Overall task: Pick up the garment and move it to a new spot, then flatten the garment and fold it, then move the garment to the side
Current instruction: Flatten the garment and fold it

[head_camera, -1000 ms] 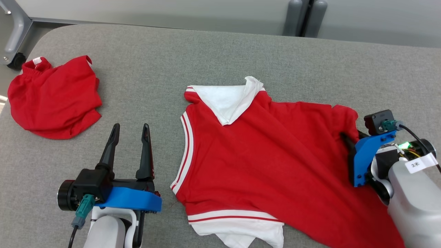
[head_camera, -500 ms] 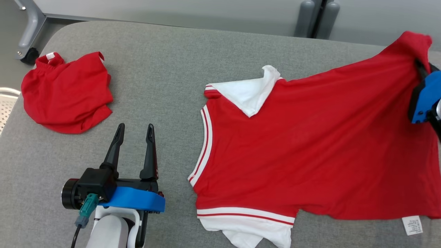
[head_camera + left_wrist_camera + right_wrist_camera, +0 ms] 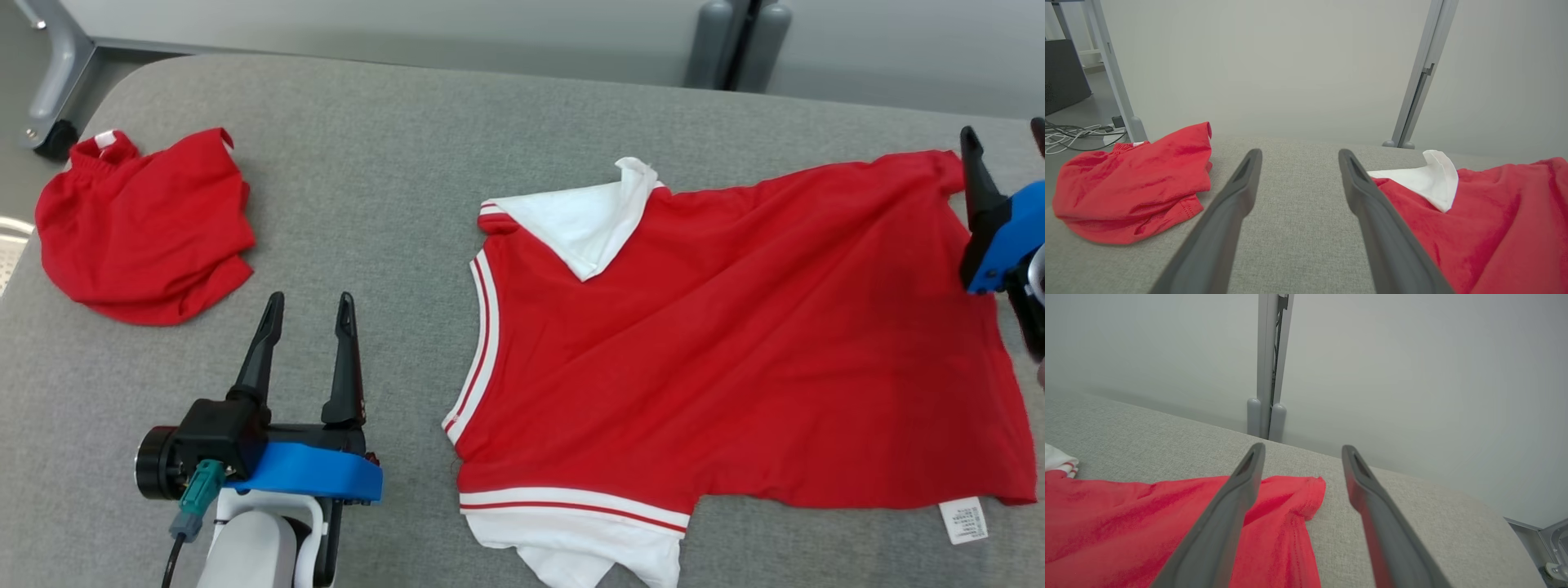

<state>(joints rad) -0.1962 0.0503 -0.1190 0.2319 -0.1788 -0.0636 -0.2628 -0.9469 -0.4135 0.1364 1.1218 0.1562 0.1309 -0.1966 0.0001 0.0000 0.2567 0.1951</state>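
Your right pincer (image 3: 1002,135) hangs spread and empty at the garment's (image 3: 694,351) far corner. Your left pincer (image 3: 311,300), also spread, waits near its striped edge. The garment lies creased on the bench (image 3: 392,147), so pinch opposite edges low and draw outward gently.

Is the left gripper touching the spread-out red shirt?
Apart. The head view shows bare grey table between the left gripper and the red shirt's striped armhole edge.

Left tool (image 3: 310,300) low at left, fingers parted, pointing forward. Right tool (image 3: 1002,131) far right, fingers likewise apart.
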